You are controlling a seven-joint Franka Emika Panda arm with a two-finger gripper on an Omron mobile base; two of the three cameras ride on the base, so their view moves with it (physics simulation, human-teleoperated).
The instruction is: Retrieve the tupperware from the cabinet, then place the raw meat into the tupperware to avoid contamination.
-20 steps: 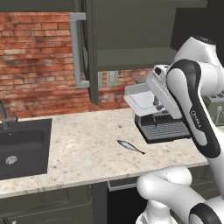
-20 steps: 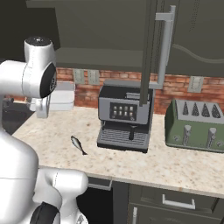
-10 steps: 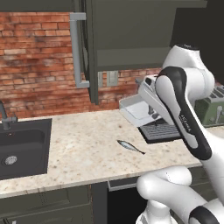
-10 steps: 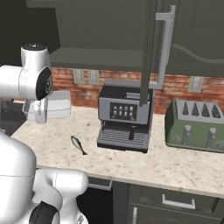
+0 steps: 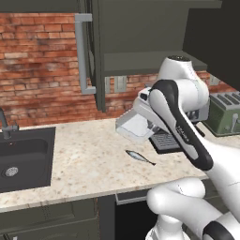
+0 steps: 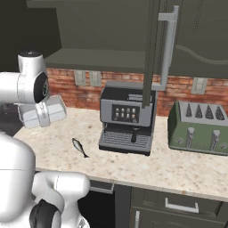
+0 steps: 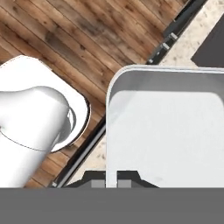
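Observation:
The tupperware, a translucent greyish-white shallow box, hangs tilted above the counter, just left of the coffee machine. My gripper is shut on its near wall, one fingertip on each side of the rim, and the tupperware spreads out beyond it. From the right base view the tupperware sits under my wrist. The raw meat, a small silvery fish, lies on the speckled counter below and slightly right of the box; the fish is untouched. The cabinet stands open above, its door swung out.
A black coffee machine stands at the back of the counter with a green toaster to its right. The dark sink is set in the counter at the left. The open cabinet door's bar handle hangs above the counter.
My arm has carried the tupperware down and to the left, away from the coffee machine's front and nearer the counter. The fish has stayed put.

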